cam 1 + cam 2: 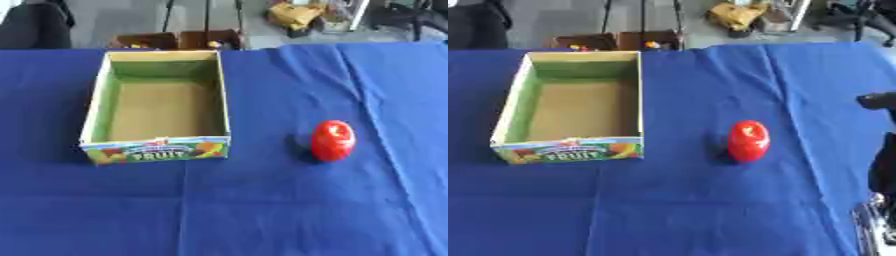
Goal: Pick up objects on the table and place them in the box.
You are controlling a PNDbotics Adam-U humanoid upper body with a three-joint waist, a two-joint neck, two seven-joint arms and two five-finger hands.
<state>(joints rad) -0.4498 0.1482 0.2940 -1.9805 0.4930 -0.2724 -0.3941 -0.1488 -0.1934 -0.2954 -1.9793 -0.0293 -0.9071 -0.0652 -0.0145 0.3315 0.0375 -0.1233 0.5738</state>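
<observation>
Waiting: nothing packed yet.
Box [156, 150]: empty, table's left.
Red fruit [333, 140]: on blue cloth [262, 210], right of box, apart.
R hand [878, 100]: right edge, fingers can't tell.
L hand: unseen.

An open cardboard fruit box [570, 105] with green inner walls sits on the blue-covered table [710, 210], its printed "FRUIT" panel facing the camera. To its right, well apart, a glossy red fruit-like object [748, 140] stands upright. Dark robot parts [881, 165] show at the right edge.
</observation>
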